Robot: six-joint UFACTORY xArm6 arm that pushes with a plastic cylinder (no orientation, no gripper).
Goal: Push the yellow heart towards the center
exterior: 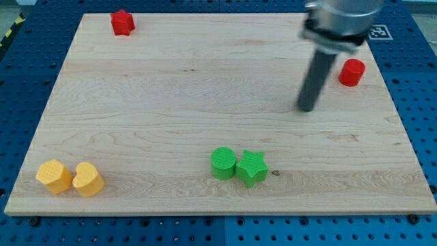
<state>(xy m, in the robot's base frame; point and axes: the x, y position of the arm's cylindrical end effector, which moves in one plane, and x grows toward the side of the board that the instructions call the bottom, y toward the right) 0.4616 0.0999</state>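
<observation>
The yellow heart (88,179) lies near the board's bottom-left corner, touching a yellow hexagonal block (54,176) on its left. My tip (306,108) rests on the board in the upper right part, far from the yellow heart, to the left of a red cylinder (352,72).
A green cylinder (222,162) and a green star (251,168) sit together at bottom centre. A red star (122,22) lies near the top-left edge. The wooden board (171,89) sits on a blue perforated table.
</observation>
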